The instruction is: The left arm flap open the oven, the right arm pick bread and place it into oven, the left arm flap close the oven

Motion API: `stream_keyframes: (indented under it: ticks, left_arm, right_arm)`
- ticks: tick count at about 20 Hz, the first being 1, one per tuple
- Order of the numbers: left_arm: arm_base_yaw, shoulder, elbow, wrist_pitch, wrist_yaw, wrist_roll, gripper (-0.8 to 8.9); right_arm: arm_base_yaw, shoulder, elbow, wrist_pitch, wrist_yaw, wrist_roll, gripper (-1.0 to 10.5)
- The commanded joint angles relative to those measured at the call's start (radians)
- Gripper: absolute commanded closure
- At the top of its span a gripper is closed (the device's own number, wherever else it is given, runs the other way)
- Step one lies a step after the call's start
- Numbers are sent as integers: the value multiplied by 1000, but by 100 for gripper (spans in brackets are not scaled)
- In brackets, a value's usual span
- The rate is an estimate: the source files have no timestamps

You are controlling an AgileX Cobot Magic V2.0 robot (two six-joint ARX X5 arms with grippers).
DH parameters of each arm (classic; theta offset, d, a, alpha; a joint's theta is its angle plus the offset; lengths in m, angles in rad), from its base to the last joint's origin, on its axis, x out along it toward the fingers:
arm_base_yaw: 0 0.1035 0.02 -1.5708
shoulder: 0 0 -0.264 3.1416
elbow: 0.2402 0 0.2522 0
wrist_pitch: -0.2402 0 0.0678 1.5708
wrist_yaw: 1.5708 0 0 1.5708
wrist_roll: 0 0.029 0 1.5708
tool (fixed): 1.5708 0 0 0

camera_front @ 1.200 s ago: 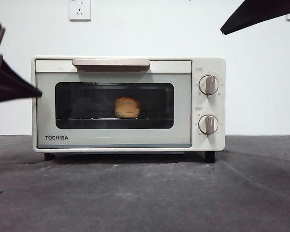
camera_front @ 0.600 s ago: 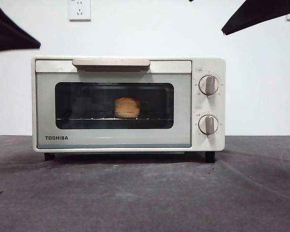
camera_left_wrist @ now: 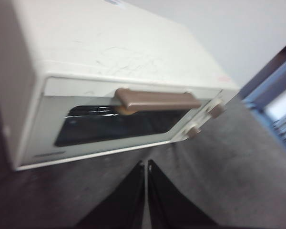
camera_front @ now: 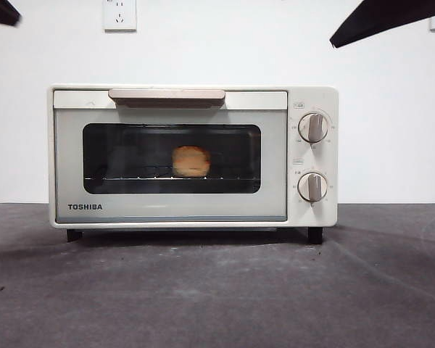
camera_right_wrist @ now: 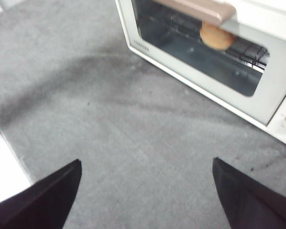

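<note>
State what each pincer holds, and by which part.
Nothing. The left pincer is shut and empty; the right pincer is open and empty. The bread lies inside the closed oven.

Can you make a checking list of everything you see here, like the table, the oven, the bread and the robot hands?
Surface: dark grey table, a few small specks.
Job's things: cream-white boxy TOSHIBA oven, door shut; golden-orange lumpy bread on the wire rack inside.
Clutter: nothing seen.
Grippers: left gripper shut, empty, raised off the oven; right gripper open, empty, above the table.
Cables: nothing seen.
Surroundings: white wall, white wall socket.
</note>
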Motion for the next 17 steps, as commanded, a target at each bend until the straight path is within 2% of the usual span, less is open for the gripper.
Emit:
stream_keyframes:
  ticks: [1,5,11,17]
  left_arm:
    - [-19,-31,53,-90,-54,126,797]
    - [-37,-74,108,-202,-121,193,797]
    - [-51,-89,158,-371,-125,296,798]
    - [-57,-92,158,-397,-124,316,798]
  right_arm:
    - [11,4,10,23,5,6,515]
    - [11,4,10,29,5,6,515]
    - [11,4,10,29,13,8,515]
    - [11,4,10,29,26,10,515]
